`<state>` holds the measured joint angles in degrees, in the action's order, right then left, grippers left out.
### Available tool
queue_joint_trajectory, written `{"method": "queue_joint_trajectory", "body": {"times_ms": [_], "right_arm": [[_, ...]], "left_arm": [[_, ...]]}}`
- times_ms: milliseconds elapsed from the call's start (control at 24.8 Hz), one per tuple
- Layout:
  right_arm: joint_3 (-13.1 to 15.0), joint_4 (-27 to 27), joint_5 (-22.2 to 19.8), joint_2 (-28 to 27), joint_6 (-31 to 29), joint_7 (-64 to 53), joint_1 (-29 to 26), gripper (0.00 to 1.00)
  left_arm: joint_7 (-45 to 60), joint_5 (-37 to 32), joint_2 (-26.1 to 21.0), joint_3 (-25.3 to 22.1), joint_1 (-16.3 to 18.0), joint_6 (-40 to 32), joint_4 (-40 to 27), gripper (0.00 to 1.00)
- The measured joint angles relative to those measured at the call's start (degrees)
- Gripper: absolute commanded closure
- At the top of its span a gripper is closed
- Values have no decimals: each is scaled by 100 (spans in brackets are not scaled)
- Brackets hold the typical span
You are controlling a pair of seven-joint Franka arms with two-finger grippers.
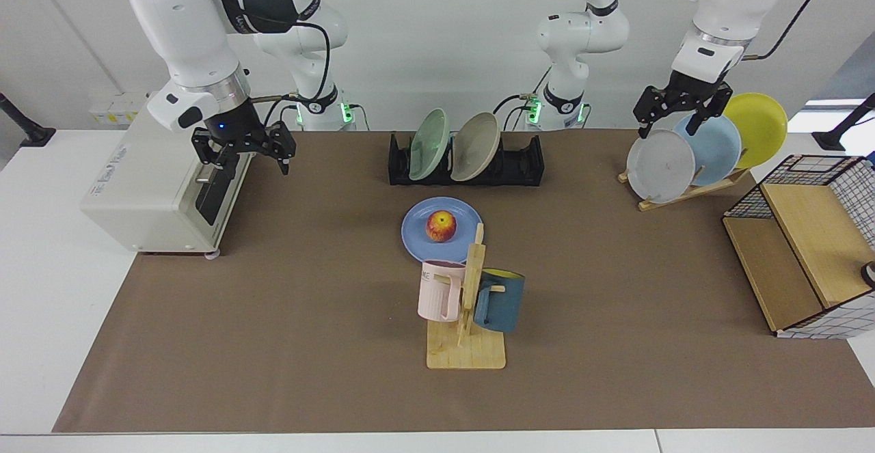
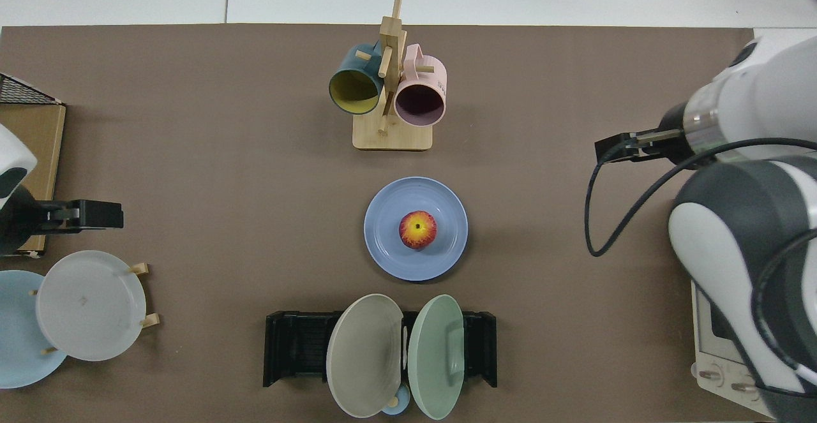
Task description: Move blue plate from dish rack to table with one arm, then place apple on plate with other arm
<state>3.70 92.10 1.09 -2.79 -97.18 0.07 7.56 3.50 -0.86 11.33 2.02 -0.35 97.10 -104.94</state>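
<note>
1. Facing view: the blue plate lay flat on the table, out of the dish rack, and the apple sat on its middle. Judged from that, both steps looked done and nothing of the task seemed left.
2. Facing view: the right gripper hung in front of the toaster oven, well apart from the plate, fingers spread and empty. The left gripper waited above the wooden plate stand, fingers parted just over the grey plate, gripping nothing.
3. Top view: the apple rested stem dimple up at the centre of the blue plate, between the dish rack and the mug tree.
4. Top view: the right gripper was seen edge-on near the oven side; how far it stood apart could not be told here. The left gripper hovered beside the grey plate, likewise unreadable.
</note>
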Motion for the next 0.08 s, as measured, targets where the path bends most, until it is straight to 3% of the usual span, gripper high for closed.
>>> {"method": "queue_joint_trajectory", "body": {"times_ms": [81], "right_arm": [[-16,4,0,8,9,140,1,0]], "left_arm": [[0,0,0,0,0,-1,0,0]]}}
